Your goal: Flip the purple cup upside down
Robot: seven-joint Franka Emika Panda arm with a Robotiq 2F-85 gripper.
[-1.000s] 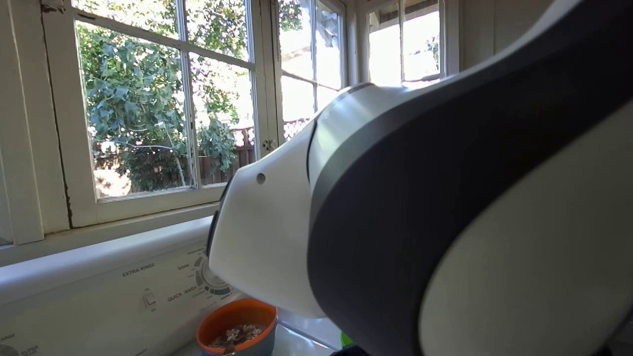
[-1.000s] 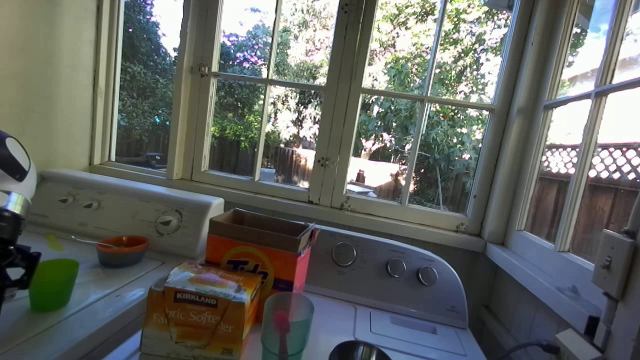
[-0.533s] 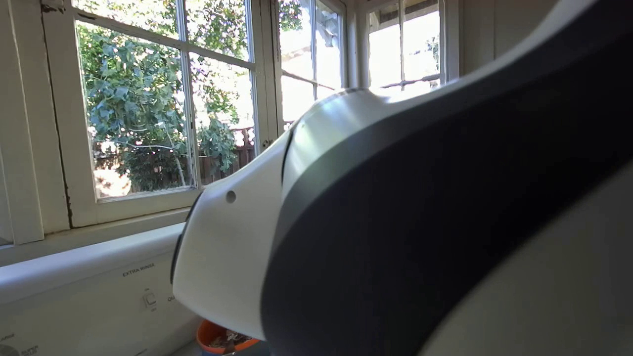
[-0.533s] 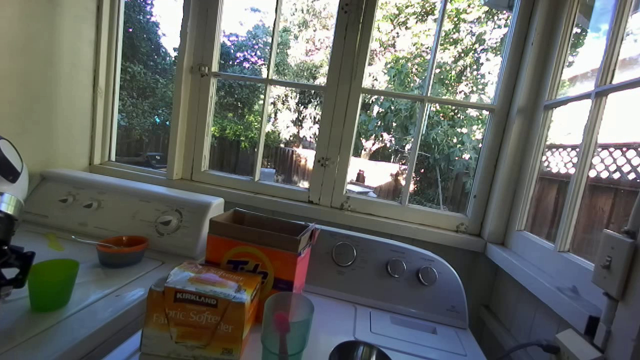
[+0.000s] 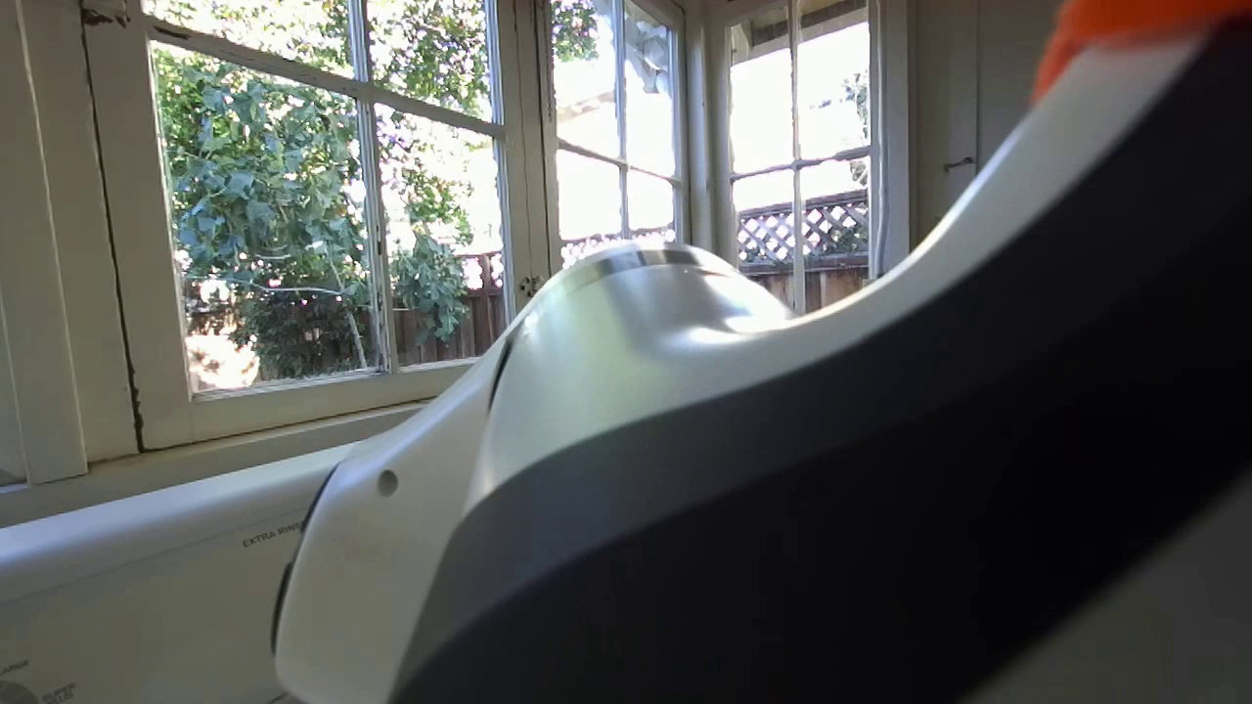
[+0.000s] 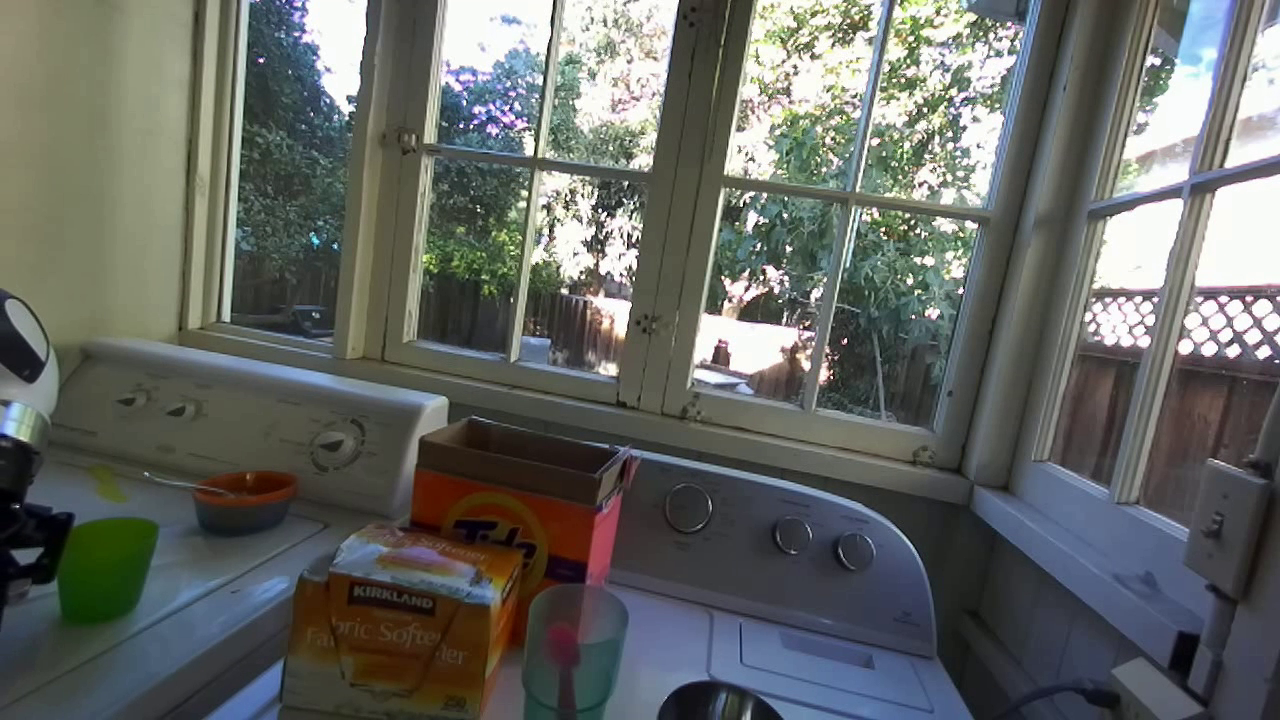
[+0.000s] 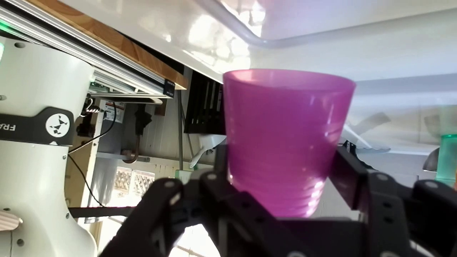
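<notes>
Pincer (image 7: 284, 164) grips the purple cup (image 7: 289, 114) — snug between its two fingers (image 7: 351, 180), rim beyond their tips.

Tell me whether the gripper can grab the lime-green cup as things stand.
Probably not yet: the gripper is shut on the purple cup, which fills its jaws. Otherwise the way looks free: in an exterior view the gripper appears close beside the lime-green cup, though depth is hard to judge.

arm (image 5: 743, 460): aslant across an exterior view | pincer (image 7: 285, 166): clamped in a grip | fingers (image 7: 351, 178): apart
</notes>
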